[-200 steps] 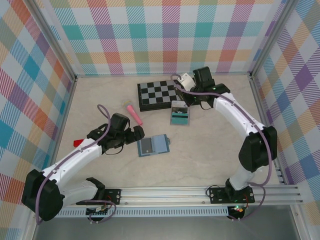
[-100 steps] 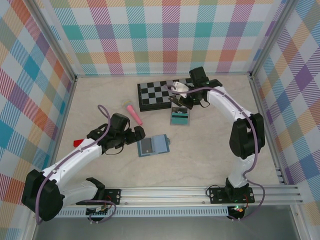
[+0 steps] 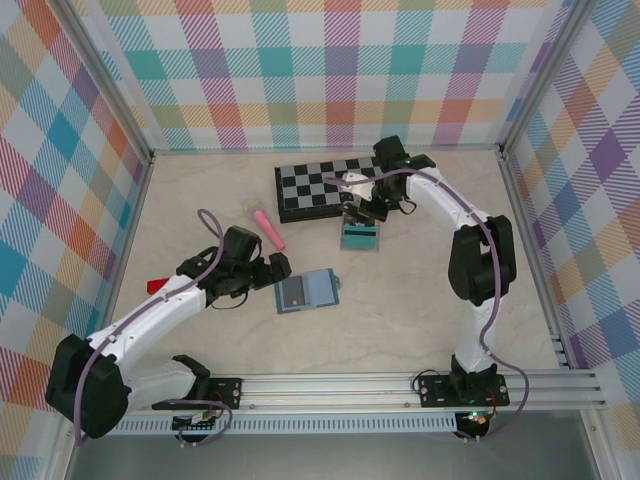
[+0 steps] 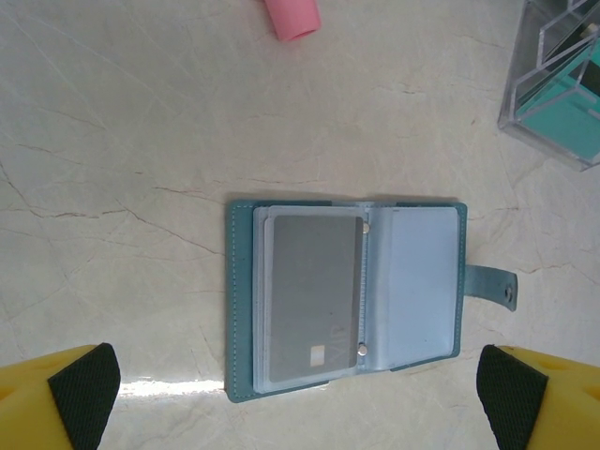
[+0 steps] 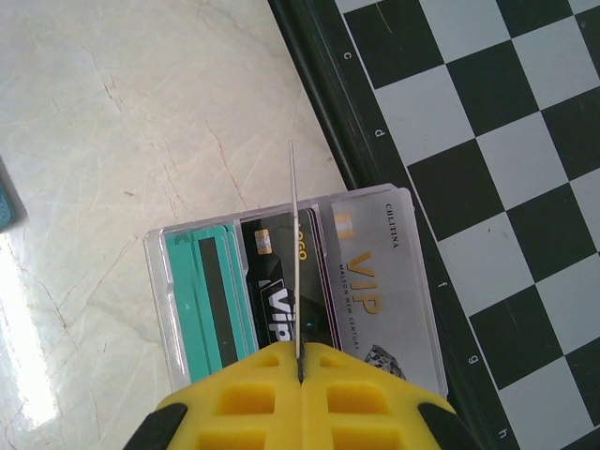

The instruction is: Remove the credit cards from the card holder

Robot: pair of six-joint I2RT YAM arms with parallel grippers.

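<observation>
- Dropping a credit card (image 5: 293,234) into the clear tray (image 5: 155,246) — right gripper (image 5: 300,361) pinches it edge-on above the teal and VIP cards there, beside the chessboard (image 5: 487,122).
- Lower first, then let go, or it may tip out.
- Open card holder (image 4: 242,300) lies mid-table, grey card (image 4: 314,291) in its left pocket.
- Left gripper (image 4: 297,392) is spread wide over it, holding nothing — likely the next pick.

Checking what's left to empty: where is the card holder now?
The card holder lies open near the top view's centre, just right of the left pincer, with the pink marker beyond it.
</observation>
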